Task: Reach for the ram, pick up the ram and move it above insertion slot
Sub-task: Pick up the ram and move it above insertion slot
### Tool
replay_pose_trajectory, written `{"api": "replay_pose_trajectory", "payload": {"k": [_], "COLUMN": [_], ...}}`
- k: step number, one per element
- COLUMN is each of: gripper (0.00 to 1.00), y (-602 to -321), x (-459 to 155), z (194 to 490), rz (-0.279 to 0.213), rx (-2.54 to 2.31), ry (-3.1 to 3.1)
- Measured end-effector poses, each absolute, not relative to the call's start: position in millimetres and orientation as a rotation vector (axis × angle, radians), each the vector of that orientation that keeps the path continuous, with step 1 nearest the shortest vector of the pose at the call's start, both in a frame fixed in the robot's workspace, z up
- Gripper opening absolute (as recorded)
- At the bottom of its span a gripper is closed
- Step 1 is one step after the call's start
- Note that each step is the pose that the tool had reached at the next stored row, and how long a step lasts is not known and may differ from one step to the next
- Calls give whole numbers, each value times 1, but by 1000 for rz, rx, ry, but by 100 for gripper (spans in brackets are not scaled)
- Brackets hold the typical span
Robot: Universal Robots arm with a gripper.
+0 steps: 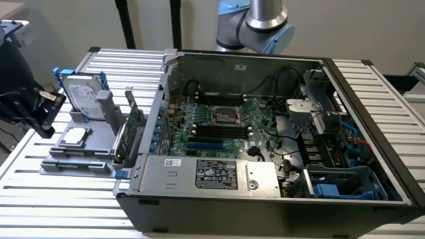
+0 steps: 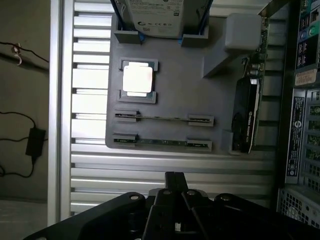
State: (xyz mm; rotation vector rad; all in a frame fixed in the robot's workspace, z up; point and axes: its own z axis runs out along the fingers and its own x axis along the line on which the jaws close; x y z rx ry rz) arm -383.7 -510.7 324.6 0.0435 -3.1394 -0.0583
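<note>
Ram (image 2: pixel 161 142) on edge, long axis level

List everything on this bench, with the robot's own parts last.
ram: two sticks, dark green, edge-up in the holder tray's slots nearest the gripper
CPU: one, silver, flat in the tray between ram and hard drive
hard drive: one, silver with blue brackets, upright at the tray's far end
expansion card: one, black and green, on edge beside the computer case
holder tray: one, grey, on the slatted table
computer case: one, black, open, at the exterior view's right
motherboard: one, green, inside the case
slatted table: one, silver
gripper: one, black, apart from the ram
arm: one, grey with blue joints, behind the case
</note>
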Motion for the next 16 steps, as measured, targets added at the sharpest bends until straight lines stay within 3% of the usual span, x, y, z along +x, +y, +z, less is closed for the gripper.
{"api": "replay_pose_trajectory", "payload": {"k": [16], "gripper": [11], "y": [-507], "x": [-375], "z": [316], "rz": [-58], "rx": [258], "ry": [-3131]}}
